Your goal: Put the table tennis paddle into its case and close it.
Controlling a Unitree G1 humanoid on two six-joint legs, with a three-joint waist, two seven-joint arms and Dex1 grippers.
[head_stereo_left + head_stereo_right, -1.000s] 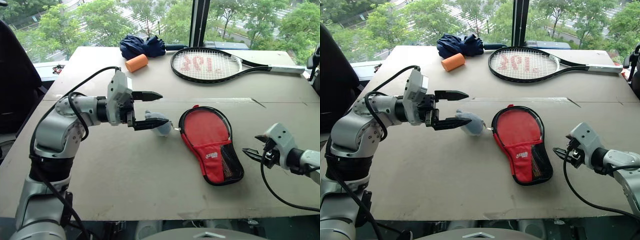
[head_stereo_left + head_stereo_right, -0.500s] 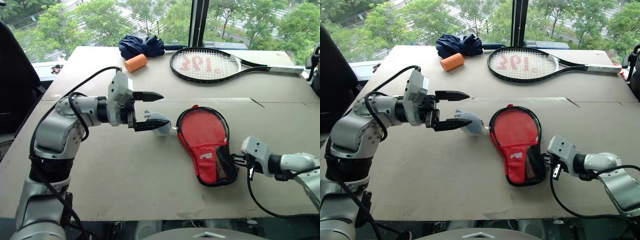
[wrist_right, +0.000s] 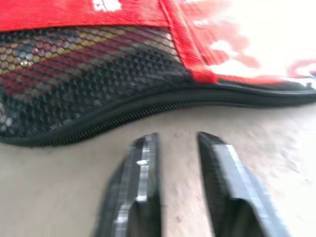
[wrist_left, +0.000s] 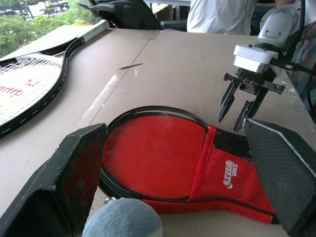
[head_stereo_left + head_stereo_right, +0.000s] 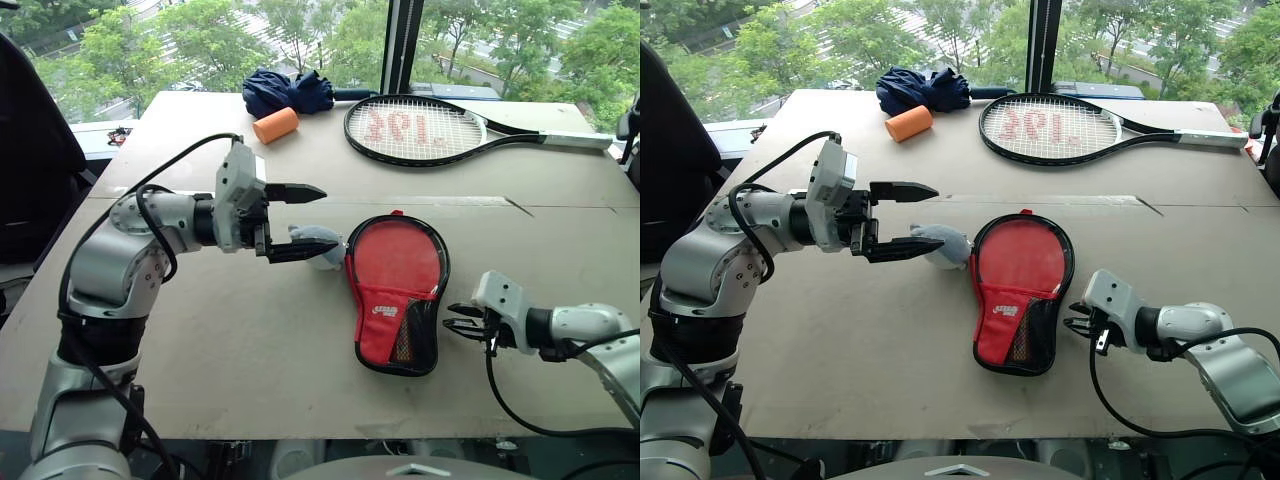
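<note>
Over the last second the case [image 5: 397,292] swung on the table [image 5: 240,340]: its narrow mesh end, which had pointed toward our right arm, came round until the pouch lay nearly straight. It looked zipped along the edge we could see, and the table tennis paddle was not visible as a separate thing, so we judged it already inside. Our right gripper [image 5: 460,325] had kept close to the case as it swung and was now just beside the mesh end, with a narrow gap between its fingers and nothing in them. Our left gripper [image 5: 303,220] had stayed put, jaws spread wide and empty, the grey plush charm [image 5: 320,244] lying by the lower finger. We judged the job nearly done.
</note>
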